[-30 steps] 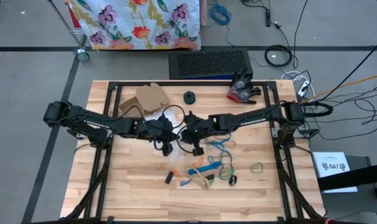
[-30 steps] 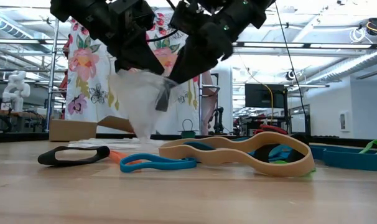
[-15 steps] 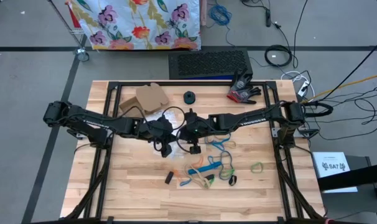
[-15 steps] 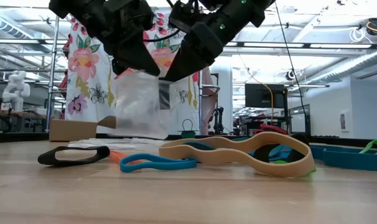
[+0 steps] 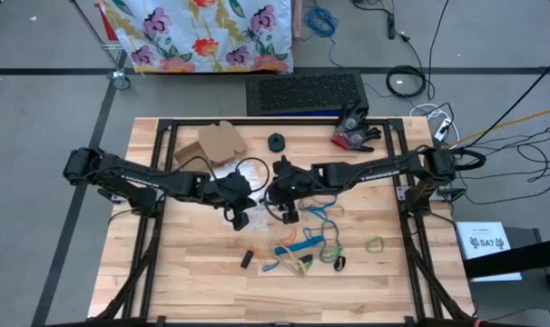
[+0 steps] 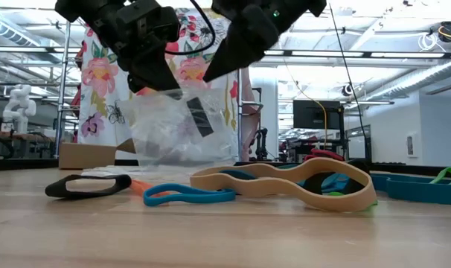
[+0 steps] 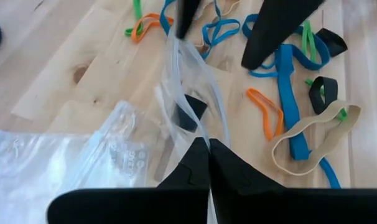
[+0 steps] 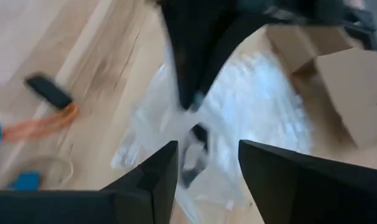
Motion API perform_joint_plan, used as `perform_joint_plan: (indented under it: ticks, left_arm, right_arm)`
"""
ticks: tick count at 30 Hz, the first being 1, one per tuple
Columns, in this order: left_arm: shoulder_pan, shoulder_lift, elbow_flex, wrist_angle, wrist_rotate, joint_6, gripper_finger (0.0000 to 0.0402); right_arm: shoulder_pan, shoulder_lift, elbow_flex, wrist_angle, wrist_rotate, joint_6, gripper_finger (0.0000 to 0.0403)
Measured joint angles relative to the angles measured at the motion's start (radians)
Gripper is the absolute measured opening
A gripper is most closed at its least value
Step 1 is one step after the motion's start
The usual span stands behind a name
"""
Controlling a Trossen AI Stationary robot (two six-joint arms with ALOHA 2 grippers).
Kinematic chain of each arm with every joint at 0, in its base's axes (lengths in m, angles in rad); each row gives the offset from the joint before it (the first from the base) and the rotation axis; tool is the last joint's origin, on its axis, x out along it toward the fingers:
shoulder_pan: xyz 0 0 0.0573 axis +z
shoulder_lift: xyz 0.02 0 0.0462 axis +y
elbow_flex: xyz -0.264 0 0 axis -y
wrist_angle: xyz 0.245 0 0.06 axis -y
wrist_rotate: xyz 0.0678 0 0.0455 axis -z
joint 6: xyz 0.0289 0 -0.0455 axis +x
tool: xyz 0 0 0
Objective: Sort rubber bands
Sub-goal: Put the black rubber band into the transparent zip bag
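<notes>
A: Left gripper (image 7: 208, 147), jaws pinching the clear bag (image 6: 177, 130) just above the table (image 5: 202, 282), a black band (image 7: 190, 111) inside.
B: Right gripper (image 8: 207, 163) beside the bag, jaws spread. Loose rubber bands (image 5: 304, 247) lie near it.

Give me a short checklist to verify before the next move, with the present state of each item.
1. Left gripper shut on the clear plastic bag: ok.
2. Right gripper open and off the bag: ok.
3. Small black rubber band inside the bag: ok.
4. Bag lifted off the wooden table: cannot tell.
5. Loose bands remaining to sort, such as the long tan rubber band and the blue rubber band: ok, present.
</notes>
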Motion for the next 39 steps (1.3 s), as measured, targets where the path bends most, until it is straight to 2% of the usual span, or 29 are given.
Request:
perform_joint_plan:
  ticks: [11,21,26,28,31,33,37,39]
  left_arm:
    - [0.001,0.0,0.034,0.034,0.0,0.005,0.0]
    - [0.001,0.0,0.059,0.034,0.002,0.002,0.0]
    - [0.007,0.0,0.059,0.006,-0.027,0.024,0.0]
    - [0.021,0.0,0.059,-0.035,-0.053,0.032,0.0]
    - [0.044,0.0,0.059,-0.111,-0.135,0.016,0.0]
    - [0.053,0.0,0.06,-0.136,-0.173,-0.02,0.0]
    - [0.057,0.0,0.06,-0.125,-0.146,-0.022,0.0]
    - [0.056,0.0,0.061,-0.14,-0.14,-0.017,0.0]
  right_arm:
    - [0.008,0.043,0.0,-0.014,0.006,-0.154,0.0123]
    - [0.009,0.044,0.0,0.055,0.018,-0.229,0.0058]
    - [0.016,0.044,0.0,-0.06,-0.006,-0.214,0.0008]
    - [0.02,0.04,0.0,-0.09,-0.067,-0.209,0.0005]
    - [0.026,0.024,0.0,-0.041,-0.141,-0.196,0.0003]
    - [0.028,0.015,0.0,0.022,-0.12,-0.194,0.0002]
    - [0.031,0.013,0.0,0.031,0.058,-0.195,0.0001]
    - [0.026,0.013,0.0,-0.01,0.057,-0.171,0.0001]
